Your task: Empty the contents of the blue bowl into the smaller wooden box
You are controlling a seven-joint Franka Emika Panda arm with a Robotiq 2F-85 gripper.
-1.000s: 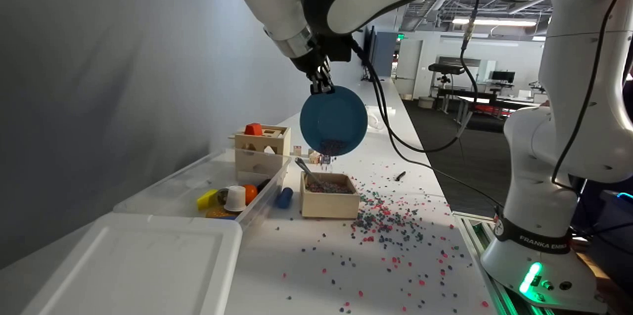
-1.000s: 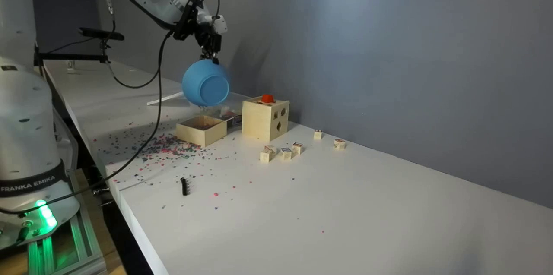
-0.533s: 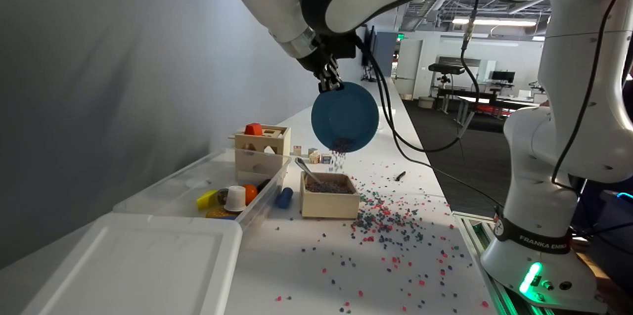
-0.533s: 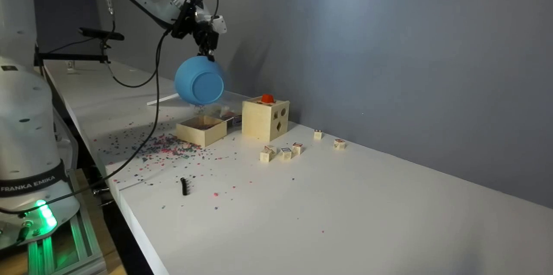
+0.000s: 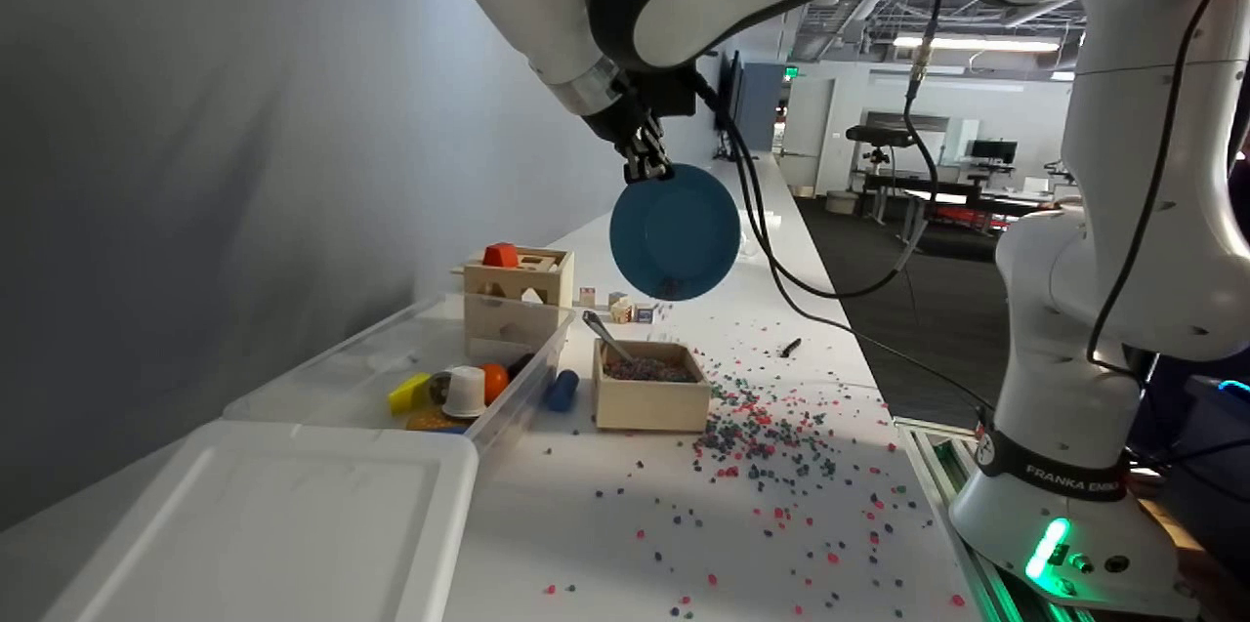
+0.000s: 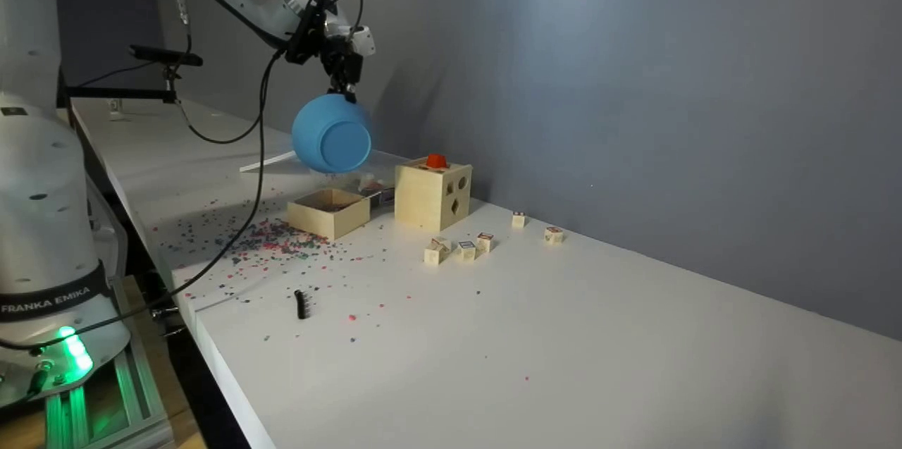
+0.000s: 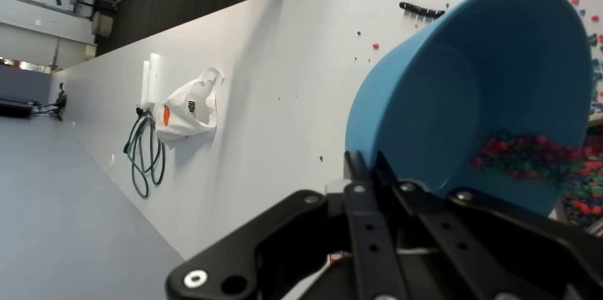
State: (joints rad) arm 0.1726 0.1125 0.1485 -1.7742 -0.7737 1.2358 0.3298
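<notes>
Step, as I judge it: pouring, well along. Your fingers (image 7: 366, 217) are pinched on the rim of the bowl (image 7: 433, 111), its wall caught between them. In both exterior views the bowl hangs in the air above the box (image 5: 652, 407), well apart from it, tipped nearly onto its side.

Key relation: from the fingers the bowl lies downward and, in an exterior view (image 5: 674, 231), a little right. It is round, so no long axis to line up; the low rim, roughly opposite your grip, is what you steer. Wrist view: a band of beads (image 7: 523, 156) runs along the lower wall toward that rim, the box showing just past it. Exact alignment in depth: cannot tell.

The box stands on the worktop (image 5: 547, 544) with beads inside and a metal handle (image 5: 605, 334) slanting out to the left. More beads lie scattered, thickest just right of the box in that same view.

Next, my judgement: tip further while you hold the low rim over the box's opening, then perhaps a light shake for clingers. Drift right and you would likely add to the scatter.
</notes>
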